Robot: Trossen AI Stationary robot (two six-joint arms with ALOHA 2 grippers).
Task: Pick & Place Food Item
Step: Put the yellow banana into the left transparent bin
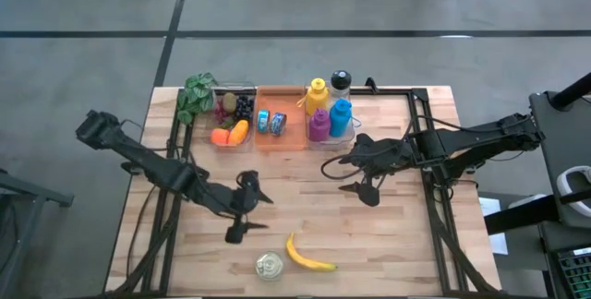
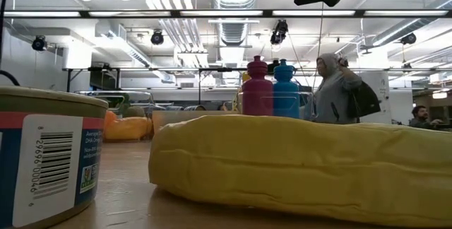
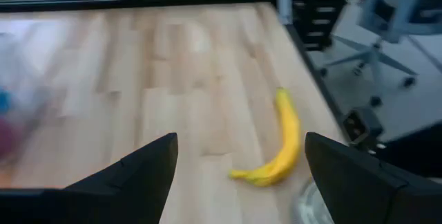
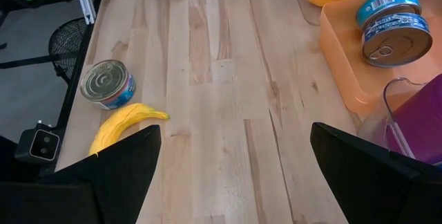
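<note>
Banana lies loose on the worktop near the front edge, with a can just beside it. Nothing grips either.

Left end effector hangs above the worktop, near the banana, fingers spread. Its wrist view frames the banana between the two fingers, so I judge it is lining up for a pick; contact not yet made.

Right end effector sits mid-worktop, well apart from the banana, fingers spread and empty. Probably waiting.

Along the back edge: an orange tray holding two cans, a clear bin with fruit to its left, and bottles to its right. Sorted by kind, so the banana likely belongs with the fruit.

Person stands in the room behind the worktop.
</note>
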